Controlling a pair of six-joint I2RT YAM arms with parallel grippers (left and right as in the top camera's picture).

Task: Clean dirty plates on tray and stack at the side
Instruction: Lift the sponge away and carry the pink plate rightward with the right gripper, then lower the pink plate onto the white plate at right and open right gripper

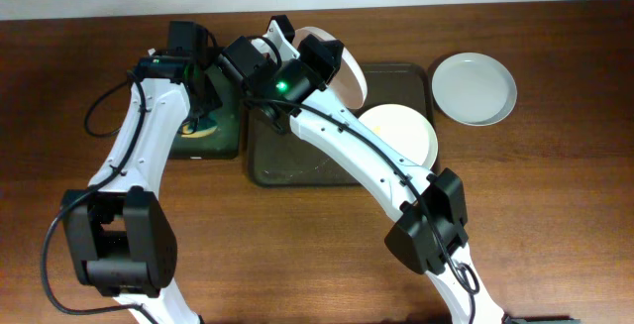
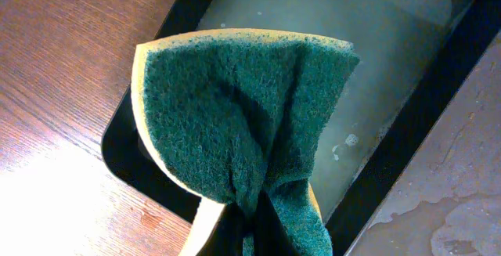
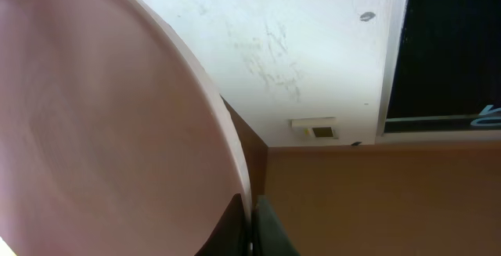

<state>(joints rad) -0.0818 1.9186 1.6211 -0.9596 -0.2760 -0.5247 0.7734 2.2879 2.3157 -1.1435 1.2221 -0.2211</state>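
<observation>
My right gripper [image 1: 315,58] is shut on the rim of a white plate [image 1: 349,71] and holds it tilted on edge above the back left of the dark brown tray [image 1: 272,161]. In the right wrist view the jaws [image 3: 252,226] pinch that plate's edge [image 3: 117,131]. A second plate [image 1: 401,131] with a yellowish tint lies on the tray's right half. A third plate [image 1: 475,88] lies on the table to the right of the tray. My left gripper [image 2: 258,236] is shut on a green and yellow sponge [image 2: 235,107] over the bin.
A black-green bin [image 1: 203,138] stands just left of the tray, with cloudy water in it in the left wrist view [image 2: 376,60]. The right arm [image 1: 376,165] reaches diagonally across the tray. Both arms crowd the back left.
</observation>
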